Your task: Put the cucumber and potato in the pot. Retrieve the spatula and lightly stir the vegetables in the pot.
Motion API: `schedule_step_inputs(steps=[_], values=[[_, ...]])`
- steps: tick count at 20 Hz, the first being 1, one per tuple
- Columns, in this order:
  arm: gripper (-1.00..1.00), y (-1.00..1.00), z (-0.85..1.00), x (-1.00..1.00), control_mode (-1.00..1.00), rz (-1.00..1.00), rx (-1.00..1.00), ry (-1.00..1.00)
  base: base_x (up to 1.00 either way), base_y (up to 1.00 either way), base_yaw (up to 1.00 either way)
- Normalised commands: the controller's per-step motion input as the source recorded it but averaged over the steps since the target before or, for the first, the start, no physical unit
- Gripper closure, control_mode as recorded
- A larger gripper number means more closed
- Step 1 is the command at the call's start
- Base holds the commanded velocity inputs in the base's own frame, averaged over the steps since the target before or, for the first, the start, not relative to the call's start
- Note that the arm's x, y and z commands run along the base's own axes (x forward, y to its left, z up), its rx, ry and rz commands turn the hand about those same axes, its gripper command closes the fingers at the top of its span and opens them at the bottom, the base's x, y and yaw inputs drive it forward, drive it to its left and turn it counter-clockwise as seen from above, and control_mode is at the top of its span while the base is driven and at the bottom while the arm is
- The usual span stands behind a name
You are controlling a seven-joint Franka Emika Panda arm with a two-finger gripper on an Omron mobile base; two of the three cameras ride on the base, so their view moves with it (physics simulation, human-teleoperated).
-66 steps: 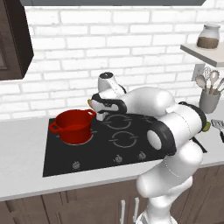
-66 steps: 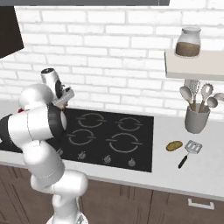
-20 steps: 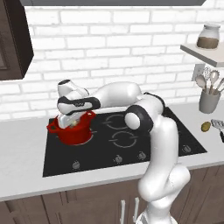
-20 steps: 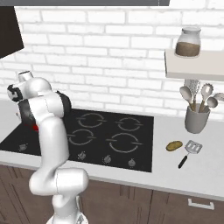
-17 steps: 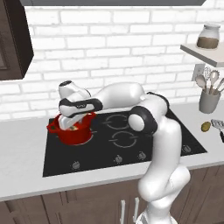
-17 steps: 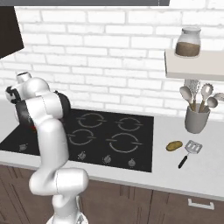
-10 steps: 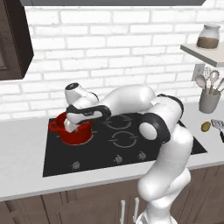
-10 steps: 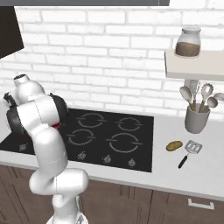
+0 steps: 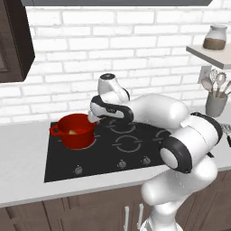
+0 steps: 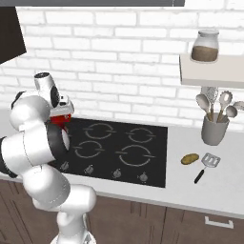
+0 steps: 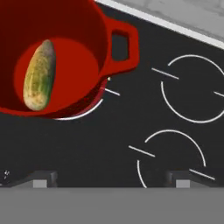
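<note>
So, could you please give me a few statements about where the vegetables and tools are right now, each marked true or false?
1. The cucumber lies inside the pot. True.
2. The potato is in the pot too. False: it sits on the counter beside the spatula.
3. The gripper holds the spatula. False: its jaws are open and empty, next to the pot.
4. The pot stands on the cooktop. True.
5. The utensil cup stands on the shelf. False: it stands on the counter.

The pot (image 9: 74, 131) was bright red; the cucumber (image 11: 39, 75) inside was mottled yellow-green. The cooktop (image 10: 119, 150) was black with white rings, the bench (image 9: 22, 153) pale grey, the potato (image 10: 189, 158) yellowish-brown, and the spatula (image 10: 206, 166) grey, dark-handled.
</note>
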Motion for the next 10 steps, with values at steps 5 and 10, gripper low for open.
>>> schedule_step_inputs(steps=[5,10], values=[[-1.0,-1.0,-0.1,0.0,-1.0,-0.49,0.05,0.18,0.0,0.0,0.0],[-1.0,-1.0,-0.38,0.09,-1.0,-0.52,-0.03,0.23,0.0,0.0,0.0]])
